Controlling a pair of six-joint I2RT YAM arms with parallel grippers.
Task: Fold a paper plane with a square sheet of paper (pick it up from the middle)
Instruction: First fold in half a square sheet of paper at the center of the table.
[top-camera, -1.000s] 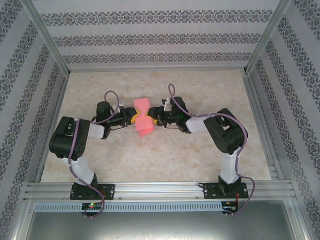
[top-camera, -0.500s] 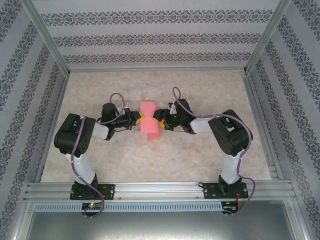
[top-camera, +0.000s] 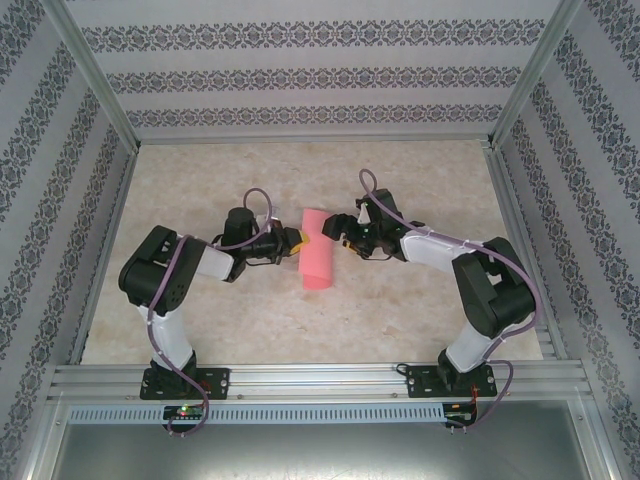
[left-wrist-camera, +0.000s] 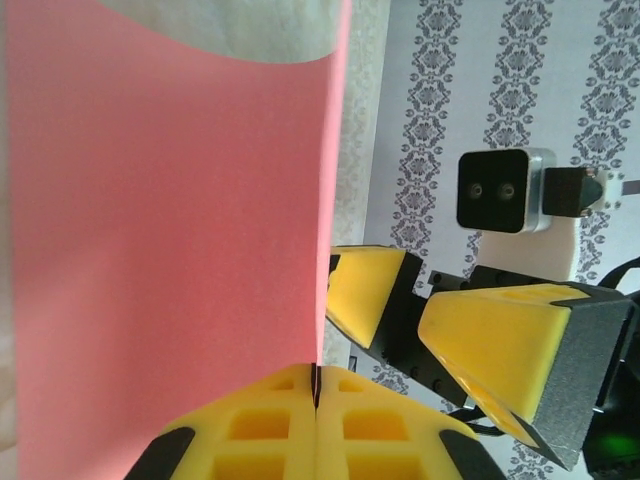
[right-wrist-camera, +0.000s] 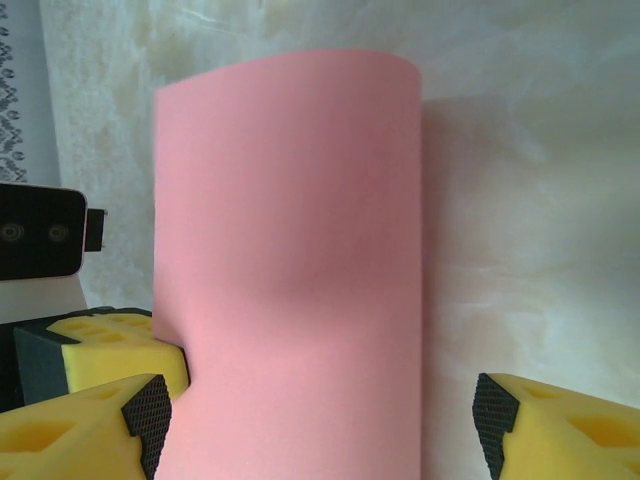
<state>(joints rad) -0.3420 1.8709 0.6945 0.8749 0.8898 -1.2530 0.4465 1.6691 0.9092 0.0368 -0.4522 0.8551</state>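
Paper sheet (top-camera: 317, 252) in left gripper (top-camera: 297, 240)

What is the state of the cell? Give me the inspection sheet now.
Surface: marbled beige tabletop, bare around the work.
Job's things: square sheet of paper, salmon-pink, bowed over in a curve, no plane shape yet.
Clutter: nothing seen.
Grippers: left gripper shut on the sheet's edge; right gripper open, jaws apart on either side of the sheet.
Cables: purple cables loop along both arms, clear of the paper.
Surroundings: patterned walls on three sides, aluminium frame at the near edge.
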